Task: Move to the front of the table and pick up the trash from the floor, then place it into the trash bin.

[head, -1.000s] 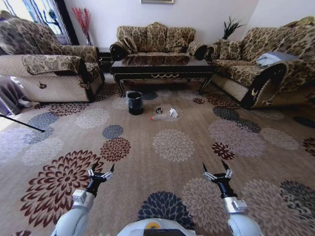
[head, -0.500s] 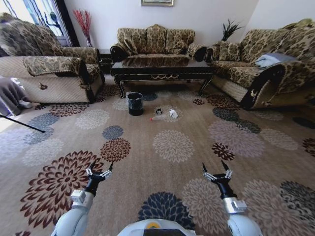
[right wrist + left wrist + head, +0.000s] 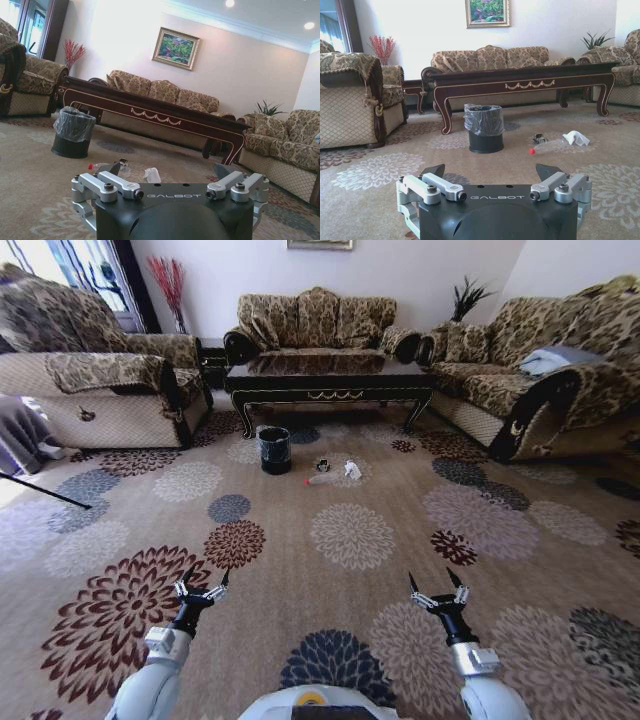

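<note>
Trash (image 3: 330, 474) lay on the patterned carpet (image 3: 350, 540) in a loose cluster, just in front of the table (image 3: 330, 378) and near the trash bin (image 3: 273, 449), on the bin's right in the head view. Cluster made up of a clear bottle (image 3: 547, 146) with red cap (image 3: 532, 150), a crumpled white paper (image 3: 575, 137) and a small dark-and-silver item (image 3: 538, 138). Bottle lay on its side, long axis roughly parallel to the table front, cap end pointing toward the bin. Lay well apart from both grippers, straight ahead and close to the robot's midline; judged no clear advantage to either arm at this range, so base travel toward the table needed before any reach. Left gripper (image 3: 203, 590) low over the carpet at the robot's left front, fingers spread, empty. Right gripper (image 3: 436, 594) mirrored at the right front, also spread and empty. Readable writing: "GALBOT" on the left gripper body (image 3: 497, 197) and on the right gripper body (image 3: 174, 196). No label legible on the bottle. Bin lined with a clear plastic bag, standing upright, mouth open.
</note>
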Controlling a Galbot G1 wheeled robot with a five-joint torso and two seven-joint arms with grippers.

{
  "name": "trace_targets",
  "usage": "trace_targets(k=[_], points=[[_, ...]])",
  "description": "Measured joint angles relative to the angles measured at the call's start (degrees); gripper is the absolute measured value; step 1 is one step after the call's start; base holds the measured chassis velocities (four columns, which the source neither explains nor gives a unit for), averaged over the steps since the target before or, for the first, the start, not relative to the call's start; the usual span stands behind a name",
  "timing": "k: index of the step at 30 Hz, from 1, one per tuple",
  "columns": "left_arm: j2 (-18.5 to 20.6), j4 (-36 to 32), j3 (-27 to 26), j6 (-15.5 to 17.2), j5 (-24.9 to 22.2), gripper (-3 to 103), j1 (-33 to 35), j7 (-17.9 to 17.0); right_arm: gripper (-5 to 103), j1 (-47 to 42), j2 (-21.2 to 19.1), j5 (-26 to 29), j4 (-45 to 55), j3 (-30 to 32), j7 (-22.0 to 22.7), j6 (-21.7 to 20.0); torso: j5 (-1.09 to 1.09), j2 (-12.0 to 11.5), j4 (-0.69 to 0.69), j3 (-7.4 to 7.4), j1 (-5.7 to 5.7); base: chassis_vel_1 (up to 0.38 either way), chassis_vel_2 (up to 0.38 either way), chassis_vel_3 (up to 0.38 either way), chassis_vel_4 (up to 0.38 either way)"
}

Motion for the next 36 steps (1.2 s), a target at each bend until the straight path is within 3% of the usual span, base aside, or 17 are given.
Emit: trace_targets(k=[36], points=[[-0.3,0.5,-0.1,-0.4,-0.7,100,-0.3,0.4,100,0.3,-0.1,0.7,-0.1,0.1,-1.2,0.7,0.0,0.0,0.0,0.18,0.02,-0.093,0.088,0.093,-0.089]])
